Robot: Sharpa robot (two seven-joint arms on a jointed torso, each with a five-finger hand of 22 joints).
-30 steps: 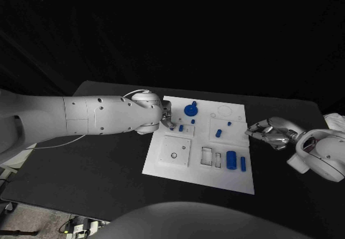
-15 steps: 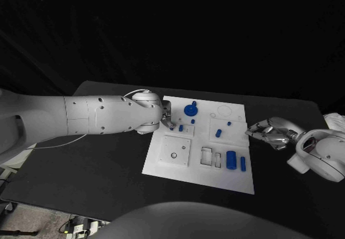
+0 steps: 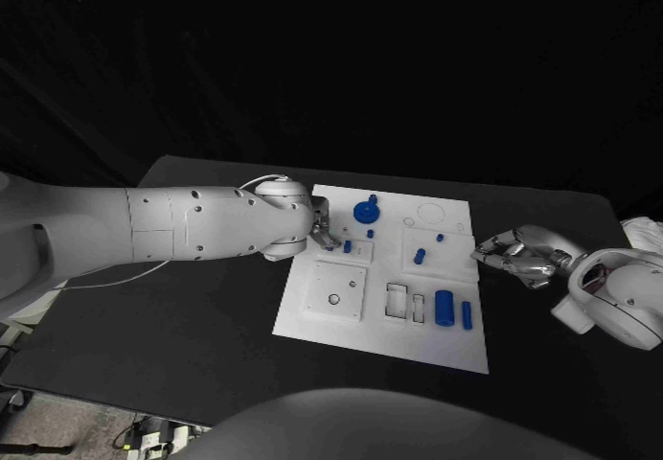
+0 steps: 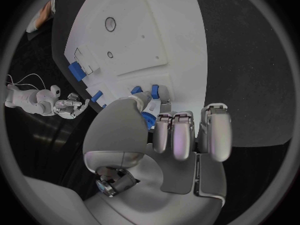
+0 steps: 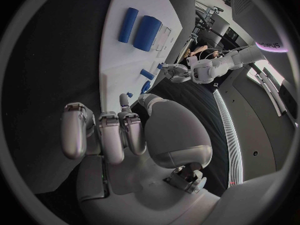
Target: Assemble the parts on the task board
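White task board (image 3: 331, 316) on the black table (image 3: 194, 326), blue parts (image 3: 444, 307) scattered across it, silver left hand (image 4: 169, 130)

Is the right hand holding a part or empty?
Empty. The right hand rests off the board's right edge, and the wrist view shows its fingers loosely curled around nothing.

The flat white rectangular task board (image 3: 362, 337) is lying mid-table, small blue plastic parts (image 3: 444, 307) resting scattered across it.
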